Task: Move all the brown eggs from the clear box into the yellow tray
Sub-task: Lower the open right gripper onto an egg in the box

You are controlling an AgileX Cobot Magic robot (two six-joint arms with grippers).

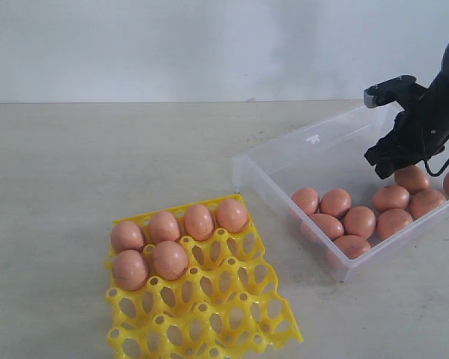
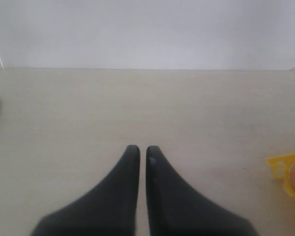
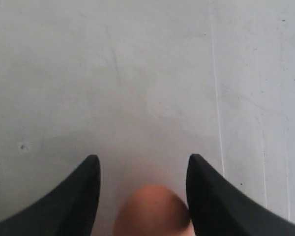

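- Black right gripper [image 3: 142, 164], jaws spread, straddles one brown egg [image 3: 155, 209] over the clear box floor. One finger touches the shell and the other stands off.
- Black left gripper [image 2: 139, 150], fingers pressed nearly together, points across bare table.
- Clear box [image 1: 322, 161]: ten brown eggs [image 1: 359, 221] clustered in its near-right part.
- Yellow tray [image 1: 209, 307]: six more, four in the far row, two in the next.
- Pale beige table [image 1: 97, 164]; plain white wall [image 1: 172, 45].
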